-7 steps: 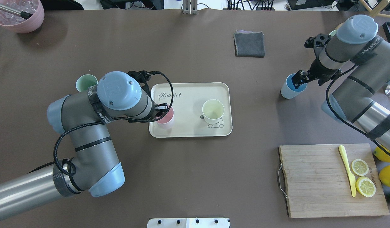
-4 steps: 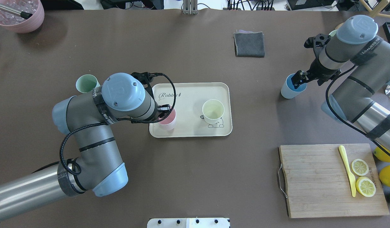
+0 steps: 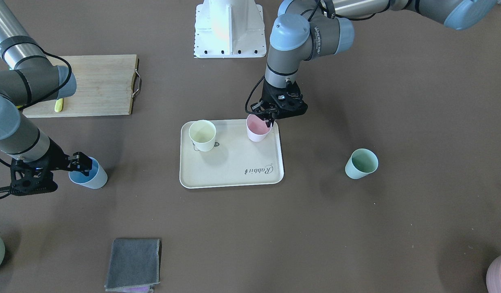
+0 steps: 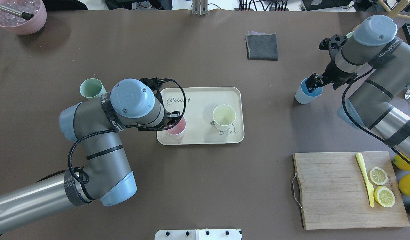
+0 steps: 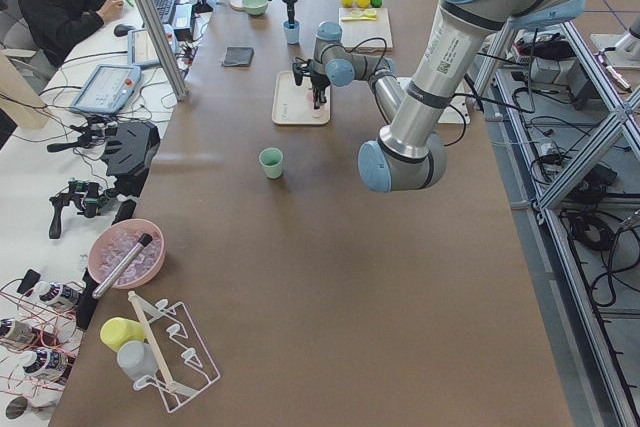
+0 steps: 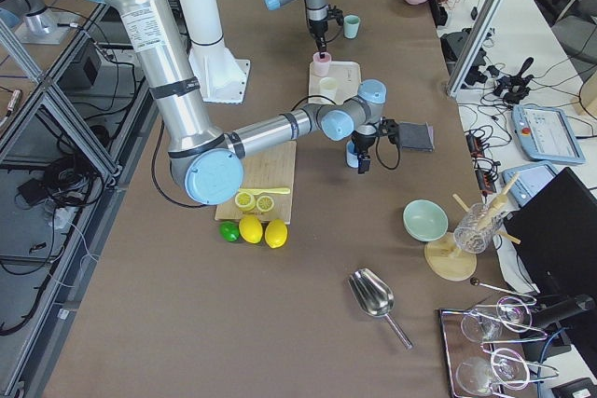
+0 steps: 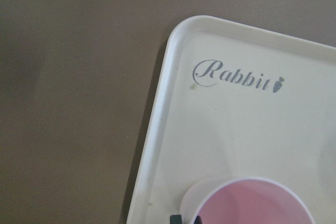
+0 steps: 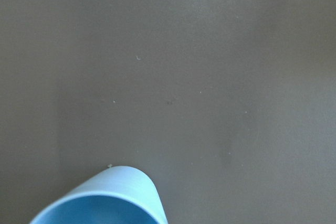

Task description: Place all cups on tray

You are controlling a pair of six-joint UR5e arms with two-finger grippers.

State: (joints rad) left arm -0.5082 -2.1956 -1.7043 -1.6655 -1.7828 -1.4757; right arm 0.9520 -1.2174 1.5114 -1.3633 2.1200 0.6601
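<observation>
The cream tray [image 4: 198, 110] marked "Rabbit" lies mid-table and also shows in the front view [image 3: 234, 171]. A pale yellow cup [image 4: 223, 116] stands on its right part. My left gripper [image 4: 173, 118] is opening at the rim of a pink cup [image 4: 176, 128] at the tray's near-left corner, inside the rim; the cup also shows in the left wrist view [image 7: 257, 203]. A green cup [image 4: 90, 88] stands on the table left of the tray. My right gripper [image 4: 314, 83] is open at the rim of a blue cup [image 4: 304, 93], which stands on the table right of the tray.
A wooden cutting board [image 4: 344, 190] with lemon slices and a yellow knife lies at the near right, whole lemons [image 4: 408, 185] beside it. A folded grey cloth [image 4: 262, 46] lies at the back. A pink bowl [image 4: 20, 16] stands at the far left corner.
My left arm has moved slightly down, the pink cup staying at the tray's near-left corner. The right arm and blue cup have barely shifted.
</observation>
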